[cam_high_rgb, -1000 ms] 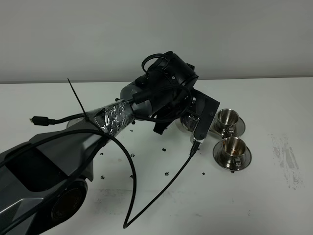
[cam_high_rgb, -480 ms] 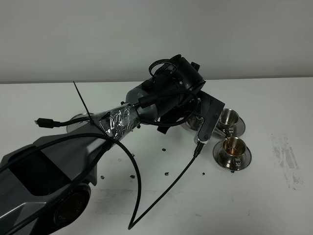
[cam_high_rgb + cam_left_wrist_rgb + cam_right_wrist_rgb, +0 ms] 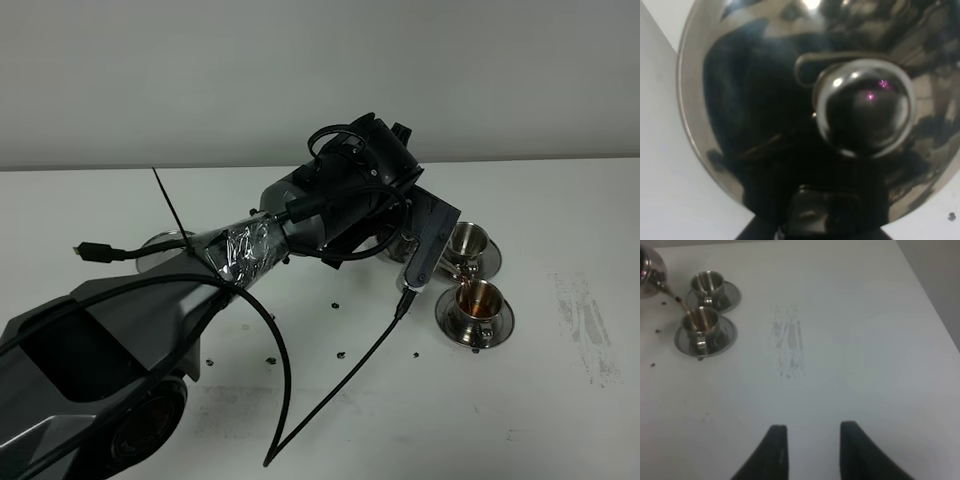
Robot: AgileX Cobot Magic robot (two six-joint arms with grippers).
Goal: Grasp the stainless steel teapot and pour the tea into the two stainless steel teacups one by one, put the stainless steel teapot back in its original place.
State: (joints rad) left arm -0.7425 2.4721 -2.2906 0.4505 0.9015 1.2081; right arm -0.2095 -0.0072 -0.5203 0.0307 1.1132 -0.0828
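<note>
The left tool [image 3: 817, 215] was clamped on the teapot [image 3: 765, 100], which was held tilted against it. Tea [image 3: 684, 307] ran in a thin stream into the nearer cup [image 3: 701, 320]; the second cup [image 3: 707, 282] stood just beyond. The right tool [image 3: 812, 435], fingers apart and empty, hung over the counter [image 3: 865, 340], well apart from both cups.

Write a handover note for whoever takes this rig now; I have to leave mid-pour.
Left end effector: shut on the stainless steel teapot, which is tipped with its spout over the nearer teacup.
Right end effector: open, empty, over bare table, away from the cups.
Places: the farther teacup stands just behind the nearer one; the teapot's saucer lies empty beyond the left arm.
Done: teapot lifted; tea is streaming into the nearer teacup.
Left: finish this cup, fill the farther teacup (looks empty), return the teapot to its saucer.
</note>
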